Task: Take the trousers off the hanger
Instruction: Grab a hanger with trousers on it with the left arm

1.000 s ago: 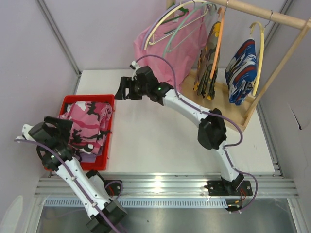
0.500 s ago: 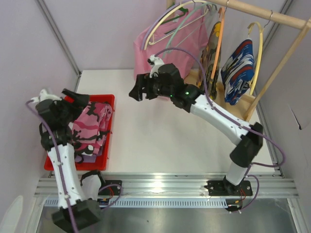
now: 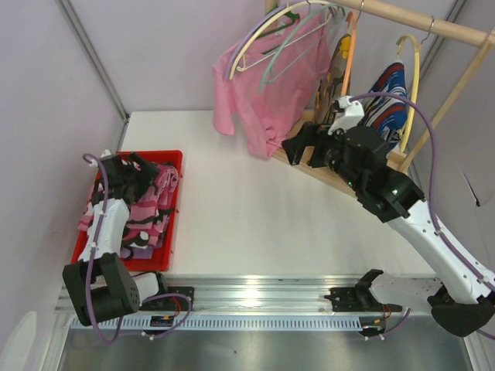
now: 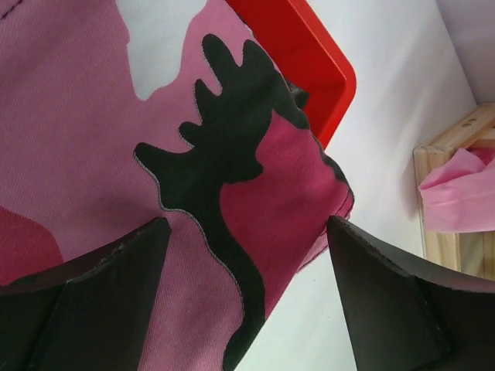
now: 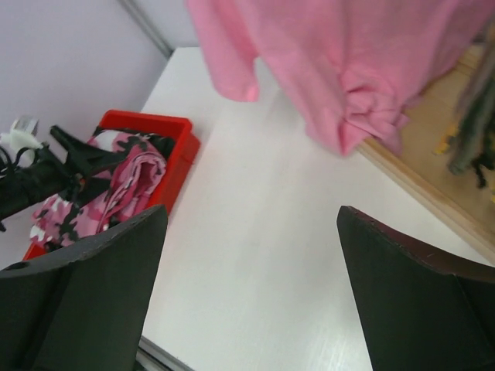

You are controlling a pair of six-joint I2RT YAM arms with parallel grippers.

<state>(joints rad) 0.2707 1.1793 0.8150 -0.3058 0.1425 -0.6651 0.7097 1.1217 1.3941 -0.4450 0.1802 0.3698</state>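
Pink-and-black camouflage trousers [image 3: 151, 209] lie heaped in a red bin [image 3: 174, 158] at the left. My left gripper [image 3: 143, 166] is open just above them, and the cloth [image 4: 155, 139] fills the left wrist view between the fingers [image 4: 116, 263]. Yellow-olive camouflage trousers [image 3: 338, 66] hang on an orange hanger. Blue, white and red trousers [image 3: 390, 89] hang on a yellow hanger. My right gripper [image 3: 298, 148] is open and empty in front of the rack, below a plain pink T-shirt [image 3: 259, 100]. Its wrist view shows bare table between the fingers [image 5: 93, 270].
A wooden rack with a top rail [image 3: 433, 27] and a base [image 5: 433, 182] stands at the back right. The pink T-shirt [image 5: 348, 69] hangs down to the base's edge. Purple walls close in left and behind. A metal rail runs along the near edge [image 3: 255, 294].
My right arm has swung right, from the table's middle to the front of the rack. My left arm has moved in over the red bin, its gripper now just above the pink camouflage trousers.
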